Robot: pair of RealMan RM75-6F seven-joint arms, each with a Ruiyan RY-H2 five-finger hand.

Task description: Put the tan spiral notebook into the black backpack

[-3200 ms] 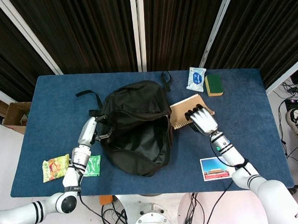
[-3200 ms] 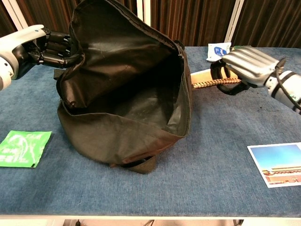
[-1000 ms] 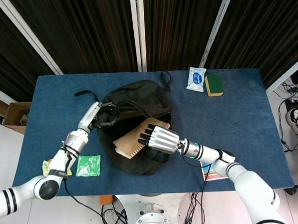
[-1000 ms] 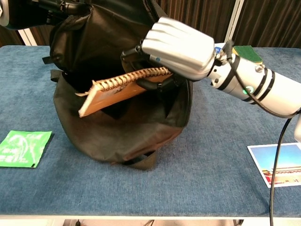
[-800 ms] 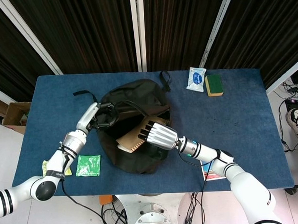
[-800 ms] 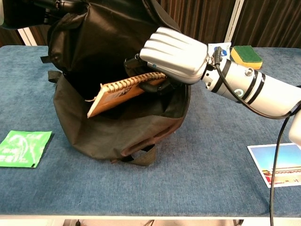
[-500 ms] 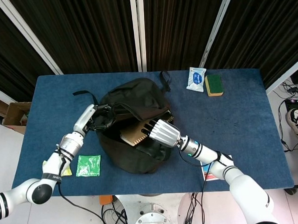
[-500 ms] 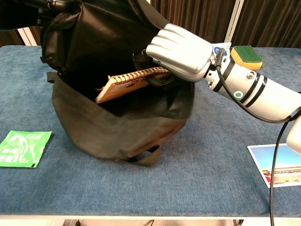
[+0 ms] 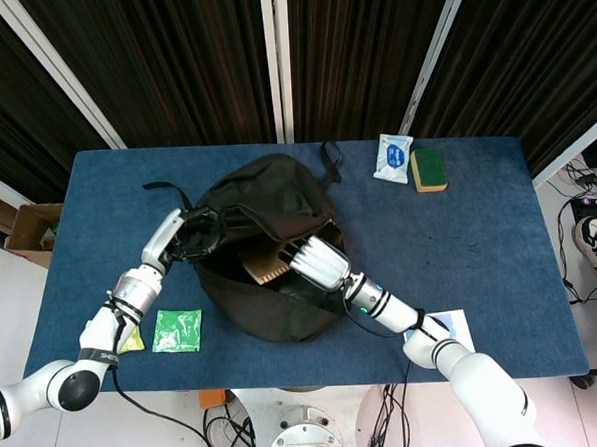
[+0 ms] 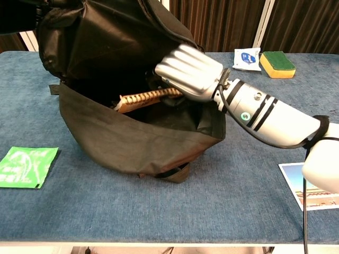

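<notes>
The black backpack [image 9: 267, 190] [image 10: 122, 137] lies mid-table with its mouth open toward me. My right hand [image 9: 315, 260] [image 10: 188, 71] grips the tan spiral notebook [image 9: 267, 261] [image 10: 145, 98] by its coil edge. Most of the notebook is inside the bag's opening; only the coil edge and a strip of cover show above the front lip. My left hand [image 9: 197, 236] grips the upper rim of the opening at the bag's left side and holds it up. In the chest view that hand is cut off at the top left corner.
A green packet [image 9: 176, 330] [image 10: 25, 166] and a yellow snack bag [image 9: 131, 337] lie at front left. A postcard [image 9: 446, 326] [image 10: 315, 185] lies front right. A white wipes pack [image 9: 394, 158] [image 10: 248, 58] and a green-yellow sponge [image 9: 428, 169] [image 10: 277, 63] sit at the back right.
My right hand has pushed the notebook further left and deeper into the backpack. The front lip of the bag now covers most of it. My left hand kept its hold on the rim.
</notes>
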